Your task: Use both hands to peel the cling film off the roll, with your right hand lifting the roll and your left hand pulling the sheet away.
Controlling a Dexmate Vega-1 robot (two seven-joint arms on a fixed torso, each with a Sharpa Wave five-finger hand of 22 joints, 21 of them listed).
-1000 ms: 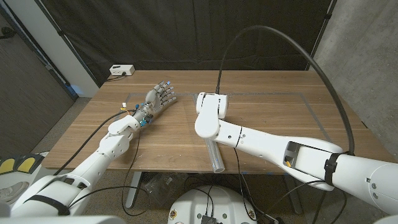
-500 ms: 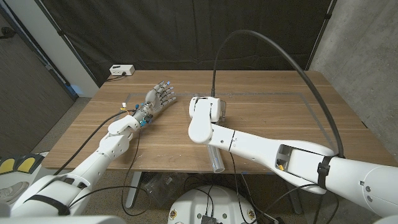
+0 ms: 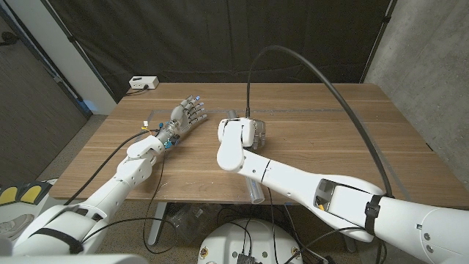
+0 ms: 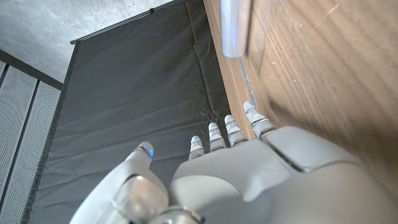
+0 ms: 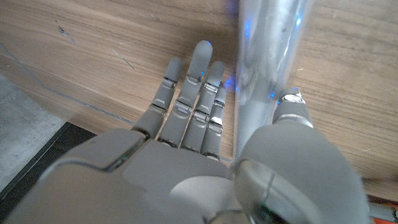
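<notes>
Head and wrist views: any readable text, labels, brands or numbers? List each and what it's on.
None readable.
The cling film roll bears no visible print.
The white box at the table's far left corner shows no legible marking; too small.
The left hand and right hand show no lettering.

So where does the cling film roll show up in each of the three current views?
Head view: the cling film roll pokes out from under the right forearm at the table's near edge, with another bit just beyond the right hand.
Left wrist view: its end lies on the wood beyond the left hand.
Right wrist view: the roll runs between the right hand's fingers and thumb.
Shared landmark: the wooden table.
</notes>
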